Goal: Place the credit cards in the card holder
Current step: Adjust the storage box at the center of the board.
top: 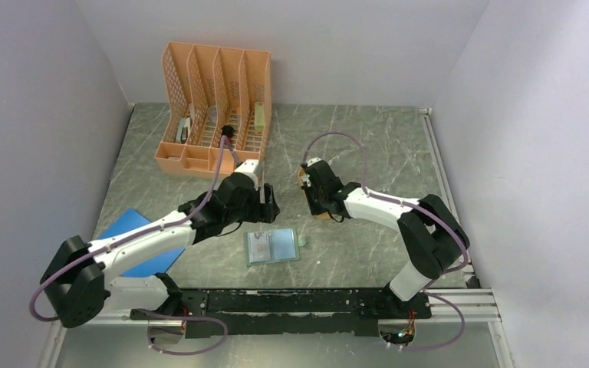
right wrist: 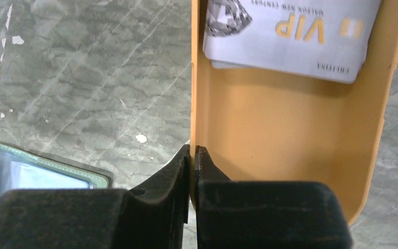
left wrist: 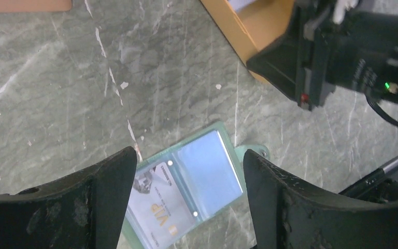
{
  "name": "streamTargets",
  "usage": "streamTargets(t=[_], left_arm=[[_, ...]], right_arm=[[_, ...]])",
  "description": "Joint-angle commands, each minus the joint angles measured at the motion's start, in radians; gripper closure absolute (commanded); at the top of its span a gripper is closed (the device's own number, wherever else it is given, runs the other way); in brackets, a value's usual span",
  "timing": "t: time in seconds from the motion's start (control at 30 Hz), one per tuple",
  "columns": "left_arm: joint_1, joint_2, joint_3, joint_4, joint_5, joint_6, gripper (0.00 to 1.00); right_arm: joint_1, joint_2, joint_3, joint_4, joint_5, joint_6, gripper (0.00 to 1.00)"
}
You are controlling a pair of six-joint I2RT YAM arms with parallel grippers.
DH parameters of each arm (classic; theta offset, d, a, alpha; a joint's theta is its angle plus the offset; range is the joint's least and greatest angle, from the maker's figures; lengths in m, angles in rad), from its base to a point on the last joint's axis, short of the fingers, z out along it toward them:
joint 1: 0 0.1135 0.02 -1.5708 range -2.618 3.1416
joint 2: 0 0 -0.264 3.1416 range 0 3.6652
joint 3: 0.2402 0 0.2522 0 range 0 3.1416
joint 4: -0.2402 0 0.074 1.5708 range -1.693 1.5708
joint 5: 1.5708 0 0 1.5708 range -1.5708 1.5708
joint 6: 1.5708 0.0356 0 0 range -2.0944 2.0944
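Right gripper (right wrist: 193, 153): clenched on the side wall of one orange tray (right wrist: 290, 135). The tray sits close beside the card holder (top: 272, 247), up and to its right in the top view, and the right wrist covers most of it there. The tray holds a stack of VIP credit cards (right wrist: 290, 36); at least two edges show.

The card holder lies open on the marble surface (top: 368, 146). One credit card (left wrist: 160, 202) sits in its left pocket.

Left gripper (left wrist: 188, 158): released, fingers spread above the holder.

Also present: one four-slot orange file organizer (top: 215, 107) at the rear, and one blue sheet (top: 126, 224) partly under the left arm.
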Motion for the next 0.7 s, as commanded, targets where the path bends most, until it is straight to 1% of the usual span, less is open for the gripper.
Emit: streamTargets(t=[0.0, 0.07, 0.1, 0.2, 0.23, 0.3, 0.4, 0.47, 0.53, 0.6, 0.67], left_arm=[[0.029, 0.089, 0.084, 0.021, 0.009, -0.003, 0.21], [0.041, 0.137, 0.122, 0.025, 0.022, 0.005, 0.21], [0.048, 0.162, 0.144, 0.027, 0.031, 0.011, 0.21], [0.068, 0.234, 0.219, 0.029, 0.053, 0.036, 0.2], [0.072, 0.258, 0.242, 0.032, 0.06, 0.048, 0.2], [0.083, 0.3, 0.289, 0.042, 0.066, 0.072, 0.19], [0.105, 0.372, 0.357, 0.054, 0.08, 0.12, 0.18], [0.119, 0.43, 0.415, 0.053, 0.101, 0.152, 0.18], [0.136, 0.489, 0.493, 0.012, 0.122, 0.159, 0.19], [0.143, 0.488, 0.514, -0.006, 0.121, 0.161, 0.2], [0.144, 0.45, 0.486, 0.016, 0.107, 0.168, 0.19]], right_arm=[[0.022, -0.038, -0.019, -0.014, 0.01, -0.04, 0.94], [0.024, -0.046, -0.02, -0.019, 0.01, -0.029, 0.92], [0.024, -0.057, -0.024, -0.017, 0.008, -0.016, 0.88], [0.02, -0.1, -0.019, -0.031, 0.008, 0.027, 0.68], [0.019, -0.116, -0.01, -0.043, 0.005, 0.044, 0.62], [0.008, -0.151, 0.007, -0.068, 0.0, 0.094, 0.55], [-0.022, -0.205, 0.031, -0.124, 0.017, 0.206, 0.51], [-0.048, -0.252, 0.024, -0.174, 0.082, 0.335, 0.51], [-0.089, -0.308, -0.029, -0.22, 0.117, 0.489, 0.52], [-0.14, -0.367, -0.095, -0.235, 0.093, 0.617, 0.52], [-0.174, -0.416, -0.154, -0.227, 0.045, 0.712, 0.5]])
